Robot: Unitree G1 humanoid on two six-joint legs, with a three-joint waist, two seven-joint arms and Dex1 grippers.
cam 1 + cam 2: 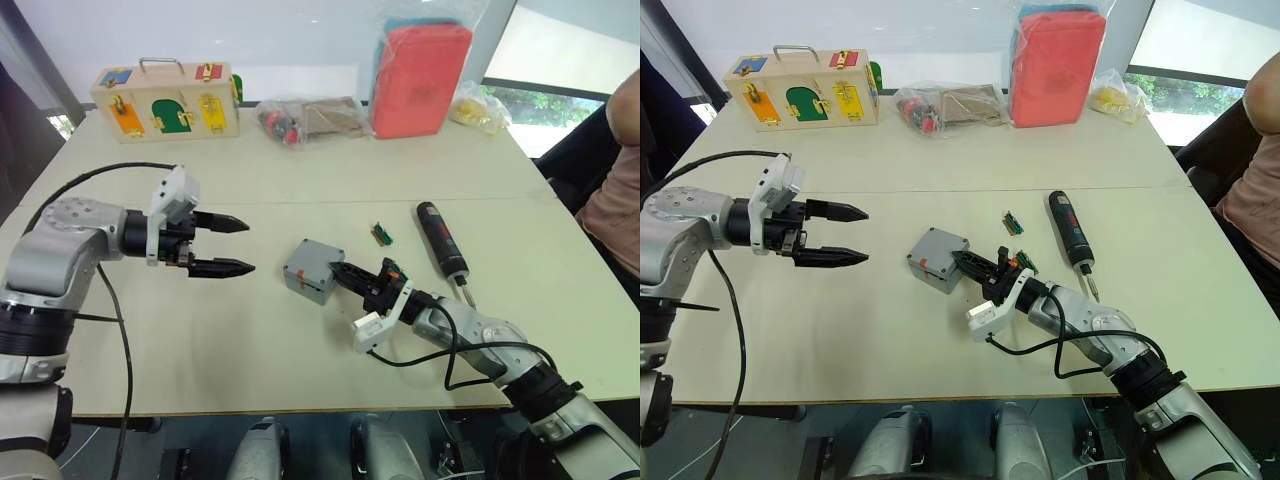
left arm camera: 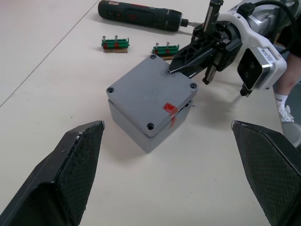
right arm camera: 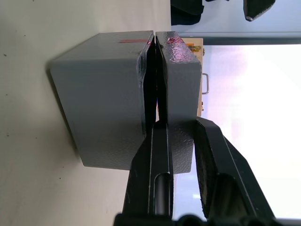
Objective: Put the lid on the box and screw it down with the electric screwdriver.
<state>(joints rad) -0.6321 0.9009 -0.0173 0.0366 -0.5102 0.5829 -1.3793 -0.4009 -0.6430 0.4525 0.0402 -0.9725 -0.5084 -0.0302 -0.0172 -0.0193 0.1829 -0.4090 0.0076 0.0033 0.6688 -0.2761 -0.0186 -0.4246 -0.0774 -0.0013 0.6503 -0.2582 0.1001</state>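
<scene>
The grey box [image 2: 134, 126] stands mid-table with the grey lid [image 2: 148, 89] lying on top of it, slightly lifted on the side facing my right arm. My right gripper [image 1: 333, 267] holds that edge: one finger [image 3: 150, 155] sits in the seam between the lid [image 3: 176, 75] and the box [image 3: 103, 94], the other lies over the lid's top. To the left of the box, my left gripper [image 1: 250, 246] hovers open and empty, pointing at it. The black electric screwdriver [image 1: 441, 238] lies on the table to the right, beyond my right arm.
Two small green connector blocks [image 2: 115, 44] lie between the box and the screwdriver. Along the far edge stand a wooden latch box [image 1: 165, 100], plastic bags [image 1: 310, 118] and a red pouch [image 1: 420, 80]. A person [image 1: 615, 190] sits at the right side.
</scene>
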